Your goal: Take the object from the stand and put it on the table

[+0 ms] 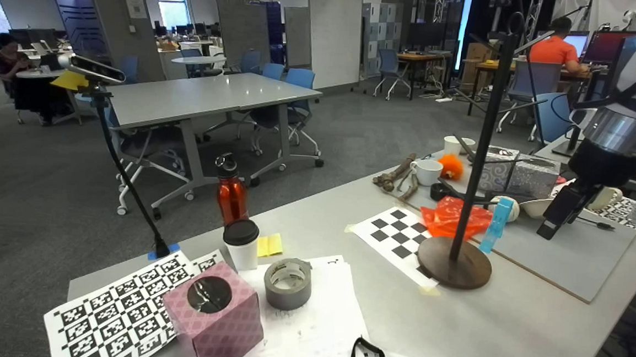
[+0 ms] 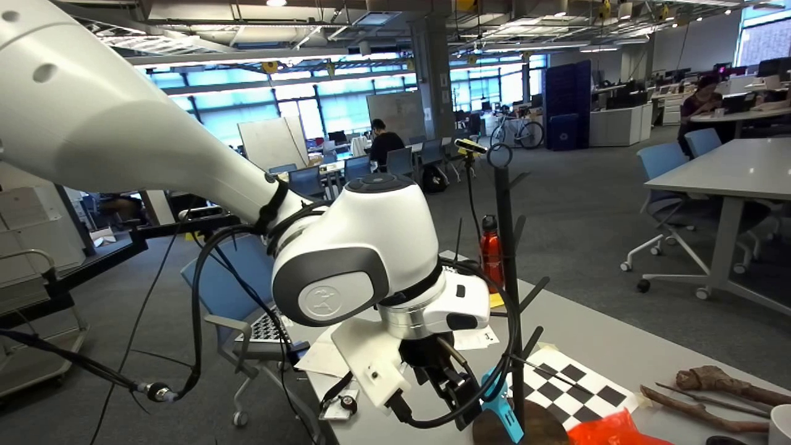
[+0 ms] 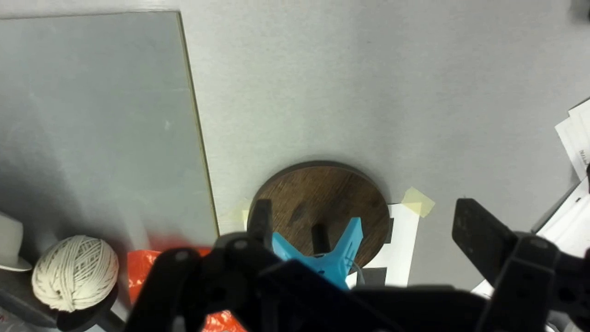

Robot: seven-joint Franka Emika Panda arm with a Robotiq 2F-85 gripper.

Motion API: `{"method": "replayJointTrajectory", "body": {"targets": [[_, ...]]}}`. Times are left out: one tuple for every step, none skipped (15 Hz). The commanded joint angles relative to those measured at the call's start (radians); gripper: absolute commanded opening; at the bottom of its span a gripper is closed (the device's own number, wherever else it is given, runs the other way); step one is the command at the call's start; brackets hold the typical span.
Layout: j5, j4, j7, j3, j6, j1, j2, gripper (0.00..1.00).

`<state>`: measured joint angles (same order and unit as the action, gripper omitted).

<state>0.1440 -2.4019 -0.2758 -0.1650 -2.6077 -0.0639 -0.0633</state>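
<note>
The black stand (image 1: 481,150) rose upright from its round dark-brown base (image 1: 438,266) on the pale work table (image 1: 507,333), the base covering part of one edge of the checkerboard sheet (image 1: 392,232). The light-blue plastic clip (image 1: 495,225) was at the stand, tilted, low beside the pole (image 1: 463,226); in the wrist view its two prongs (image 3: 352,237) splayed above the base, though what held it up could not be made out. The gripper (image 3: 362,221) was angled downward near it, its fingers (image 3: 481,244) spread wide and released; from the wrist the clip appeared between them, closer to one, while in an exterior view a gap parted it from them. A red-orange plastic bag (image 1: 445,214) lay near the base, with a ball of cream twine (image 3: 76,272) and a flat grey board (image 3: 106,115) close by. Elsewhere, a roll of duct tape (image 1: 291,297) rested on loose papers (image 1: 320,316), a lidded paper cup (image 1: 243,251) stood just beside a yellow notepad (image 1: 272,245), and a pink tissue box (image 1: 226,322) hid part of the marker-code sheet (image 1: 105,312); the red bottle (image 1: 232,198) showed in both exterior views
</note>
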Motion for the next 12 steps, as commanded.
{"method": "replayJointTrajectory", "body": {"targets": [[0.009,0.043,-0.026,0.029,-0.034,-0.029,-0.063,1.00],[0.021,0.049,-0.038,0.033,-0.045,-0.033,-0.072,1.00],[0.025,0.054,-0.050,0.036,-0.065,-0.038,-0.080,1.00],[0.034,0.061,-0.064,0.041,-0.078,-0.046,-0.088,1.00],[0.054,0.067,-0.092,0.049,-0.087,-0.057,-0.092,1.00],[0.087,0.074,-0.130,0.063,-0.090,-0.071,-0.097,1.00],[0.114,0.082,-0.165,0.074,-0.092,-0.084,-0.104,1.00],[0.138,0.089,-0.198,0.082,-0.093,-0.097,-0.110,1.00],[0.174,0.095,-0.243,0.095,-0.088,-0.112,-0.115,1.00],[0.194,0.100,-0.273,0.103,-0.087,-0.124,-0.121,1.00],[0.214,0.106,-0.303,0.111,-0.085,-0.135,-0.129,1.00],[0.233,0.114,-0.325,0.119,-0.090,-0.144,-0.141,1.00]]}}
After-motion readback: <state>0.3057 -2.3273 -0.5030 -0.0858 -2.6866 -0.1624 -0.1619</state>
